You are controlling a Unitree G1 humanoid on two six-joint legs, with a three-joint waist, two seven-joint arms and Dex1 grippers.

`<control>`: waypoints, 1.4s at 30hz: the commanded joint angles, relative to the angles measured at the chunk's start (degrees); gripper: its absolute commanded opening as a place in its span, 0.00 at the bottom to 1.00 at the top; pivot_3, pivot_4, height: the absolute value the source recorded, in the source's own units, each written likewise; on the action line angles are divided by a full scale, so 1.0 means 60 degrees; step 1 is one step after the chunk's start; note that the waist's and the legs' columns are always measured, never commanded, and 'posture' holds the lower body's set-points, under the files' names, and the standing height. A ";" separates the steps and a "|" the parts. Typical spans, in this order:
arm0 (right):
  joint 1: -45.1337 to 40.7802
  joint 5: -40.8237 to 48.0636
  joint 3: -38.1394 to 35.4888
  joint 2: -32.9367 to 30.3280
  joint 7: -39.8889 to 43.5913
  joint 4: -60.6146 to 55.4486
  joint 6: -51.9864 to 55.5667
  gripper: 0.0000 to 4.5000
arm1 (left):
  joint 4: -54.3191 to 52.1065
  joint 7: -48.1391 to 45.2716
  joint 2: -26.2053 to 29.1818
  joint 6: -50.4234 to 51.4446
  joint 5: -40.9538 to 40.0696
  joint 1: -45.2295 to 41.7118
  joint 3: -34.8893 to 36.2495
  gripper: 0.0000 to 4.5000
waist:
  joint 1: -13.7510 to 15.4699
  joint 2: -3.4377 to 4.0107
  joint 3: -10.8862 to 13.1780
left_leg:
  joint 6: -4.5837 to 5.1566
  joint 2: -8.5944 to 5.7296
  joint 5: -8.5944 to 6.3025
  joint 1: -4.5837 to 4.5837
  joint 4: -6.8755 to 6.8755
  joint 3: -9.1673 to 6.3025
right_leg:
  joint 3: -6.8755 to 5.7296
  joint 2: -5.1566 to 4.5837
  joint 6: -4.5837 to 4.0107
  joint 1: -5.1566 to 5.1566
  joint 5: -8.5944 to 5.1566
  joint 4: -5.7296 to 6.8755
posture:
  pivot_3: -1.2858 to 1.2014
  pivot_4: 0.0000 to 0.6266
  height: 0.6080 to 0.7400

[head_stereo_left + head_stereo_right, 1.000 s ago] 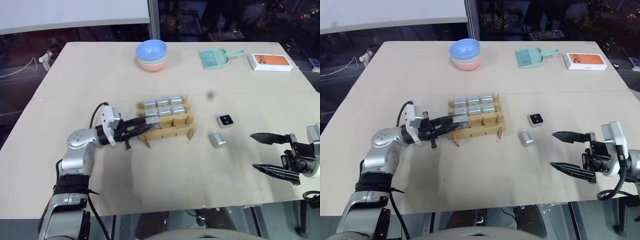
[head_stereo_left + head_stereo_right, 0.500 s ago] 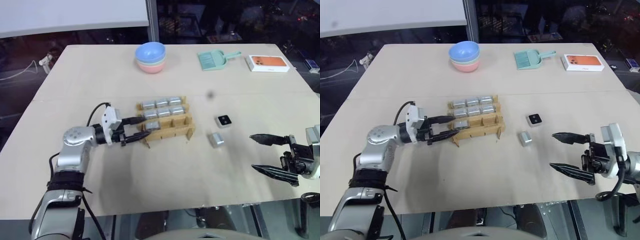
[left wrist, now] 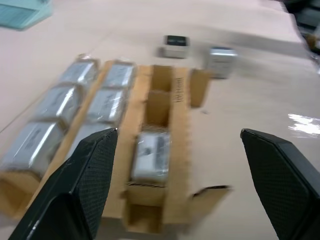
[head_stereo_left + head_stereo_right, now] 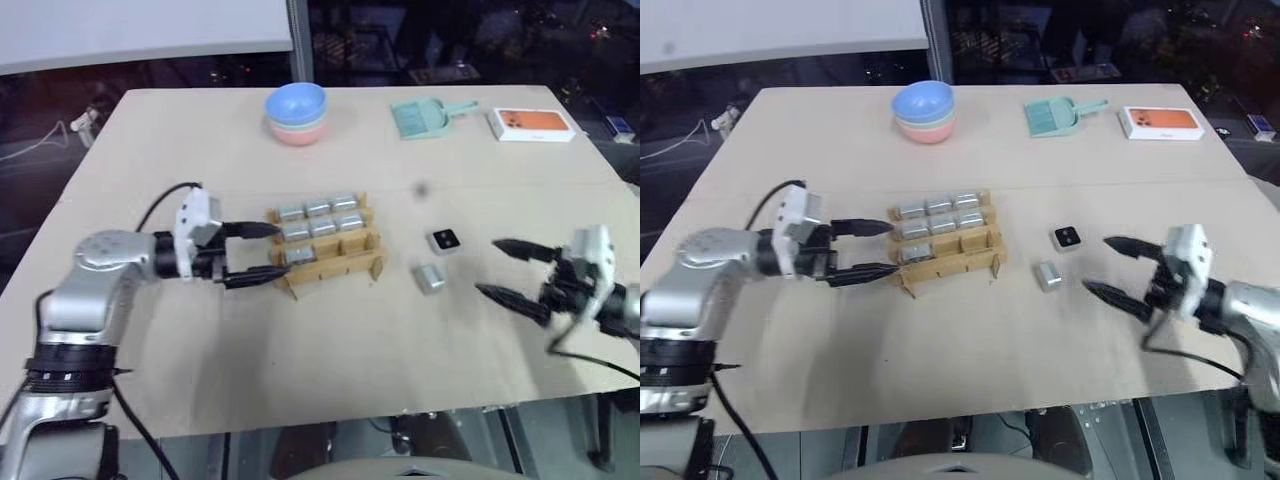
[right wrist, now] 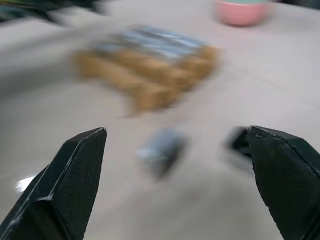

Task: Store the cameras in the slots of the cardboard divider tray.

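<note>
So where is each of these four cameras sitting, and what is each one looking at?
Left eye, right eye: on the head, looking down over the table; both arms show, left gripper by the cardboard divider tray, right gripper near two loose cameras.
Left wrist: on the left arm, facing the tray; its own black fingers frame it.
Right wrist: on the right arm, facing the loose cameras, tray beyond; its fingers show.
Shared: every view shows the tray.

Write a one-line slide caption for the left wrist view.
Open left gripper faces the cardboard divider tray, seven cameras slotted, two more cameras lying on the table beyond.
</note>
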 commanded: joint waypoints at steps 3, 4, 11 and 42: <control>-0.1352 -0.0906 0.0930 0.1227 -0.2567 0.0185 0.1027 1.00 | -0.1024 -0.0405 0.1135 0.0832 -0.0580 0.0172 0.0600 0.90 | -0.0056 0.0000 0.0002 | 0.0000 -0.0009 0.0000 -0.0028 -0.0005 0.0000 | 0.0001 0.0001 -0.0009 -0.0030 0.0006 0.0000 | 0.52 0.24 1.00; -0.1583 -0.0905 0.1041 0.1485 -0.2898 0.0274 0.1334 1.00 | -0.1095 -0.0390 0.1242 0.0859 -0.0575 0.0178 0.0639 0.90 | -0.0074 0.0000 0.0002 | -0.0001 -0.0015 0.0001 -0.0042 -0.0005 0.0002 | 0.0003 0.0001 -0.0027 -0.0045 0.0018 0.0002 | 0.52 0.24 1.00; -0.2088 -0.1100 0.1461 0.1935 -0.3854 0.0143 0.2501 1.00 | -0.1501 -0.0141 0.1323 0.0968 -0.0751 0.0420 0.0956 0.90 | -0.0037 0.0011 0.0009 | -0.0001 -0.0027 0.0002 -0.0098 -0.0002 0.0001 | 0.0000 -0.0005 -0.0027 -0.0084 0.0020 -0.0003 | 0.52 0.24 1.00; -0.0449 -0.0122 0.1918 0.1788 -0.5846 -0.3815 0.6191 0.17 | -0.0914 -0.0865 0.2017 0.0326 -0.0503 0.0975 0.1474 0.91 | -0.0084 0.0015 0.0011 | -0.0002 -0.0023 0.0003 -0.0139 0.0007 0.0004 | -0.0012 0.0003 -0.0004 -0.0125 0.0004 0.0001 | 0.52 0.24 1.00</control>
